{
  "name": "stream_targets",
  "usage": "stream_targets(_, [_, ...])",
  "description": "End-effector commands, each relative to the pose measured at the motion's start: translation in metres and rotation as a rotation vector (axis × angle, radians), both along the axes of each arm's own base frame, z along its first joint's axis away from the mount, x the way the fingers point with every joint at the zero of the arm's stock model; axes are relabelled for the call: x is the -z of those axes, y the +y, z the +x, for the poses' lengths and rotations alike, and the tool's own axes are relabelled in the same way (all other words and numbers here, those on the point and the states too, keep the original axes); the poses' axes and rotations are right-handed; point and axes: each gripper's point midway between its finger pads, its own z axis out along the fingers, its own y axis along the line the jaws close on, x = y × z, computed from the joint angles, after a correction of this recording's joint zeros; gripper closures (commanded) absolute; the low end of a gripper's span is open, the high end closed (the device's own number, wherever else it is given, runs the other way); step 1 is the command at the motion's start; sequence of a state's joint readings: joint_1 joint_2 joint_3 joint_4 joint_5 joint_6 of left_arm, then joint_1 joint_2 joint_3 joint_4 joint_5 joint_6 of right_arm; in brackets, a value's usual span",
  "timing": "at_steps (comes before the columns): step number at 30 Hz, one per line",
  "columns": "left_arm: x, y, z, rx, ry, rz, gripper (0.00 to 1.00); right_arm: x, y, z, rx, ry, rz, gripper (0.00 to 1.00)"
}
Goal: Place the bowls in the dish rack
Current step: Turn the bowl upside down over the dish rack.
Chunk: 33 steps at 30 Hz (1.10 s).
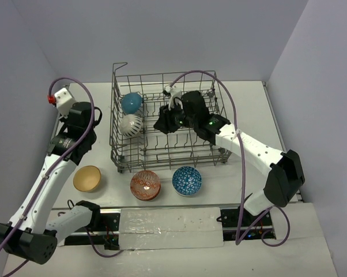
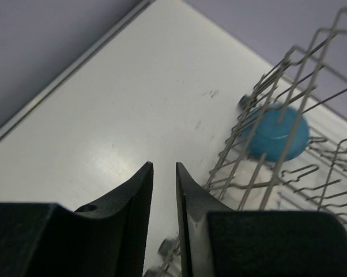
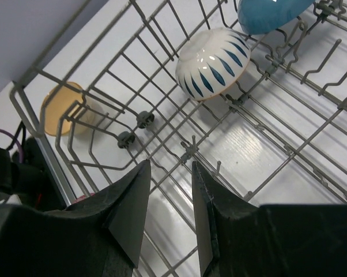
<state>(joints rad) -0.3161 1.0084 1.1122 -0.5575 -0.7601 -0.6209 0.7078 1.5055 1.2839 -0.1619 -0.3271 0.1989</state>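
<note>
The grey wire dish rack (image 1: 120, 161) stands at the middle back of the table. A plain blue bowl (image 1: 131, 103) and a white bowl with blue petals (image 1: 130, 124) lean in its left part. Both bowls show in the right wrist view: the white one (image 3: 214, 62), the blue one (image 3: 271, 12). My right gripper (image 1: 163, 124) hangs above the rack, right of the white bowl, open and empty (image 3: 171, 163). My left gripper (image 1: 81, 112) is left of the rack over bare table, slightly open and empty (image 2: 163, 164). It looks at the blue bowl (image 2: 277, 133) through the wires.
Three bowls sit on the table in front of the rack: a yellow bowl (image 1: 87, 178) at left, a red patterned bowl (image 1: 145, 184) and a blue patterned bowl (image 1: 187, 180). The yellow bowl shows through the rack wall (image 3: 64, 108). Walls close in on the left, back and right.
</note>
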Motion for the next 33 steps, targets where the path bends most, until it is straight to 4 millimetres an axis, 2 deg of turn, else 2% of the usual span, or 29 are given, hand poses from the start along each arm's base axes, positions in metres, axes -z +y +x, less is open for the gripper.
stream_targets(1, [0.031,0.009,-0.027,-0.048,0.123,-0.066,0.72,-0.019,-0.009,-0.007,-0.020,-0.081,0.017,0.57])
stream_targets(6, [0.053,0.010,-0.042,-0.045,0.189,-0.172,0.71,-0.024,-0.013,-0.016,-0.030,-0.095,0.042,0.56])
stream_targets(8, [0.061,0.015,-0.044,-0.058,0.218,-0.200,0.71,-0.032,-0.014,-0.020,-0.037,-0.107,0.060,0.55])
stream_targets(12, [0.082,0.004,-0.042,0.006,0.269,-0.318,0.70,-0.043,-0.021,-0.028,-0.037,-0.130,0.079,0.55])
stream_targets(13, [0.093,0.008,-0.043,-0.008,0.291,-0.339,0.70,-0.045,-0.022,-0.028,-0.034,-0.136,0.081,0.54])
stream_targets(16, [0.120,0.002,-0.044,0.011,0.378,-0.413,0.69,-0.050,-0.027,-0.031,-0.027,-0.154,0.086,0.53])
stream_targets(19, [0.133,-0.007,-0.043,0.036,0.412,-0.458,0.70,-0.052,-0.030,-0.032,-0.015,-0.161,0.089,0.51])
stream_targets(24, [0.139,-0.011,-0.046,0.036,0.449,-0.478,0.69,-0.052,-0.030,-0.030,-0.004,-0.152,0.093,0.48])
stream_targets(33, [0.144,-0.001,-0.077,-0.045,0.533,-0.457,0.63,-0.050,-0.033,-0.024,0.019,-0.136,0.088,0.46])
